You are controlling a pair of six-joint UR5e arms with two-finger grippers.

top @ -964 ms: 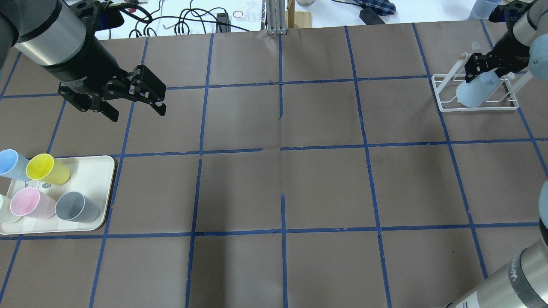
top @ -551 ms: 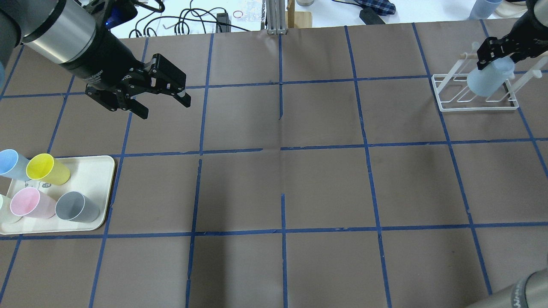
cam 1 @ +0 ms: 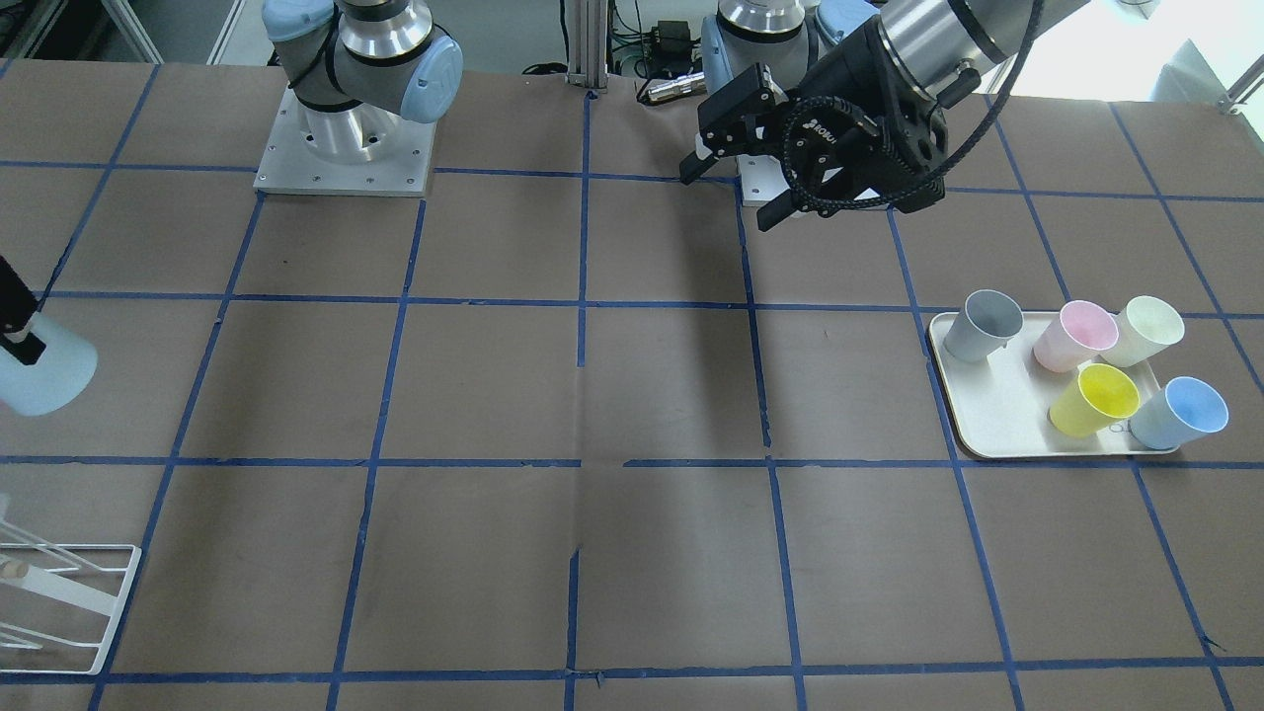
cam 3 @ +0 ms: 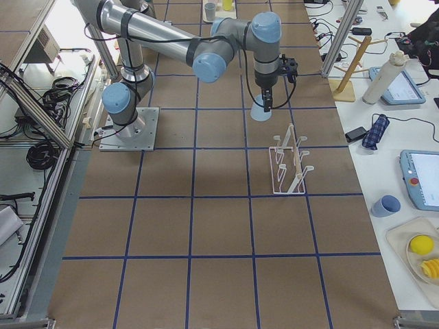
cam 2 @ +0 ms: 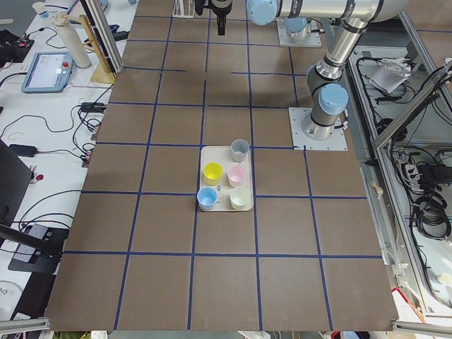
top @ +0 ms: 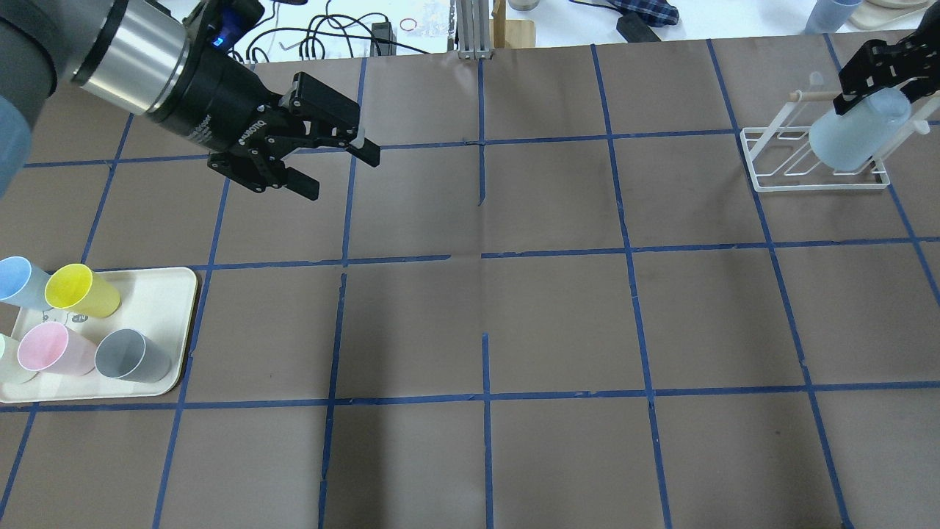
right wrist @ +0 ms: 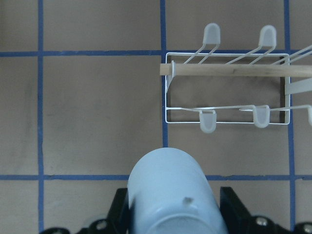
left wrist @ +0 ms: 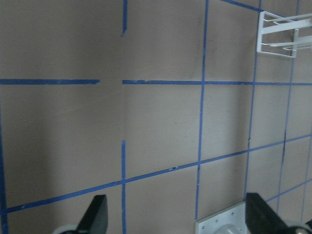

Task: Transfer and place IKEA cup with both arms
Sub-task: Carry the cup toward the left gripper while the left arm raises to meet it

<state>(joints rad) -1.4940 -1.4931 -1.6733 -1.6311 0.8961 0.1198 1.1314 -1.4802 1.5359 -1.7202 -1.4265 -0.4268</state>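
At the near left of the tabletop, the tray (top: 187, 294) with its five cups, the pale blue twin (top: 16, 283) among them, is unchanged. Farther in, the left end effector (top: 341, 174), fingers spread and holding nothing, has swung rightward toward the tabletop's middle over the last second. At the far right, the right end effector (top: 877, 88), pinching the IKEA cup (top: 855, 136), has raised it off the white wire rack (top: 764, 184); the pickup thus appears complete, and the left arm seems to be positioning to receive the cup.
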